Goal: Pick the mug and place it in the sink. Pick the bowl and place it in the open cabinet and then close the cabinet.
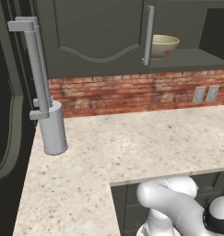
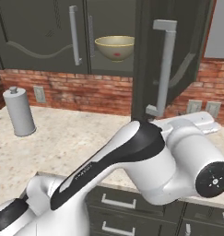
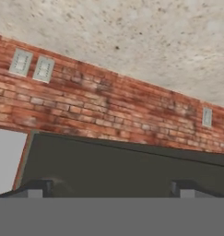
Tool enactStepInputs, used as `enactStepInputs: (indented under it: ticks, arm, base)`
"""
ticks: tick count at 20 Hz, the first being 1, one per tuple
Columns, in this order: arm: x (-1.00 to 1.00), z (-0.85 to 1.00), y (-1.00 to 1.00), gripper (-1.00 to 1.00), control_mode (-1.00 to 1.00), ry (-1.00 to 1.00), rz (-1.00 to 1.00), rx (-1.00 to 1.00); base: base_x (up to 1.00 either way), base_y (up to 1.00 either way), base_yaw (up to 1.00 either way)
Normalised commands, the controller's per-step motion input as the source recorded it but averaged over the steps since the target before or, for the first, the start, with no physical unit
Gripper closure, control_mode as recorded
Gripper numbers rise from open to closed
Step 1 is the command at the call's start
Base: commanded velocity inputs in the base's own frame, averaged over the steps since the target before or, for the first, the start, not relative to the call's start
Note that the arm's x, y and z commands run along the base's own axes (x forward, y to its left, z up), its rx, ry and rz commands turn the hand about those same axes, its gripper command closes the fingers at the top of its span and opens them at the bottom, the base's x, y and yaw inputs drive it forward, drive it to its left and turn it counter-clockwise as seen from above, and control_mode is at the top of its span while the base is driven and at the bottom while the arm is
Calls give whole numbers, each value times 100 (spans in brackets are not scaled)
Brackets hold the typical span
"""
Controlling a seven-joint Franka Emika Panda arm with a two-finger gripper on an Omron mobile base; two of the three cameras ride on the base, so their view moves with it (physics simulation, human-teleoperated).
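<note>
Your bowl sits on the shelf inside the open cabinet, placed there as the task asks; your gripper, fingers spread apart and empty, faces the door, apparently ready to push it shut.

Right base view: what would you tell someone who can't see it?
A yellowish bowl sits on the shelf of an upper cabinet whose door hangs open. Below, a white robot arm bends over a speckled counter with a grey roll holder on it.
</note>
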Motion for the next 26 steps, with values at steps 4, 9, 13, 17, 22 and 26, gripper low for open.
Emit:
enactStepInputs:
  ticks: [4,9,13,17,22,26]
  arm:
    - [47,-1,49,-100,-100,0,0,0]
    - [45,-10,54,-100,-100,0,0,0]
    - [66,-9,36,-100,-100,0,0,0]
    - [61,-1,16,-100,-100,0,0,0]
    - [59,0,11,-100,-100,0,0,0]
    - [25,0,46,-100,-100,0,0,0]
  base:
    - [0,0,0]
    - [0,0,0]
    - [0,0,0]
    - [0,0,0]
    - [0,0,0]
    - [0,0,0]
